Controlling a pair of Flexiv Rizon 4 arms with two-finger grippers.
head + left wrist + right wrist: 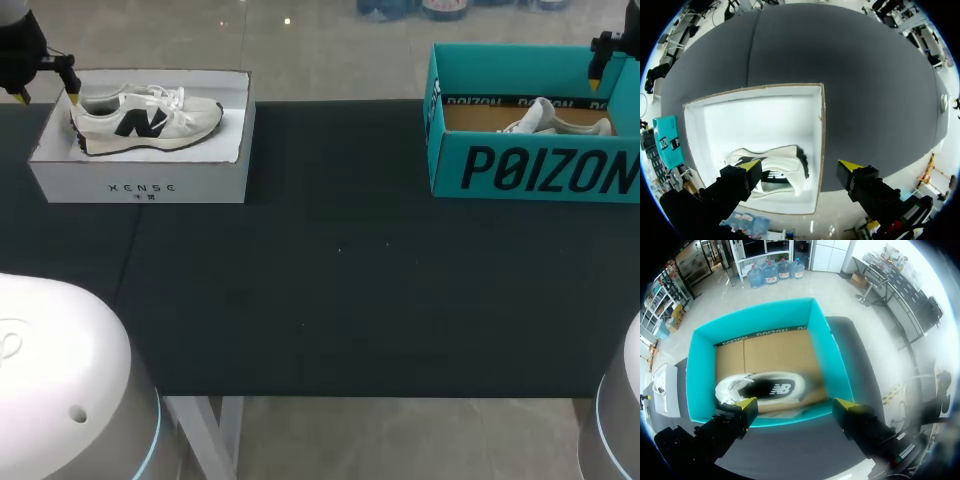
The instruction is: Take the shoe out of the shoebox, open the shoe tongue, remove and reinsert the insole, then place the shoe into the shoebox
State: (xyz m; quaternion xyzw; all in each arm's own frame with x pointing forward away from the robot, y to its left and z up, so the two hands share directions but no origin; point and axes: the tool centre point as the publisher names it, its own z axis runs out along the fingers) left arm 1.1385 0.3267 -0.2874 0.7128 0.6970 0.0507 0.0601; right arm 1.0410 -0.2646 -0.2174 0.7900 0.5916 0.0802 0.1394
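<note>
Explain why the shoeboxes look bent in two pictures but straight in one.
Left wrist view: the fisheye lens bows the rims of the white shoebox. Right wrist view: the teal shoebox bulges likewise. Head view: no fisheye, both keep straight edges.

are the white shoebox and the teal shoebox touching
Apart. Head view shows wide bare table between the white shoebox and the teal shoebox.
</note>
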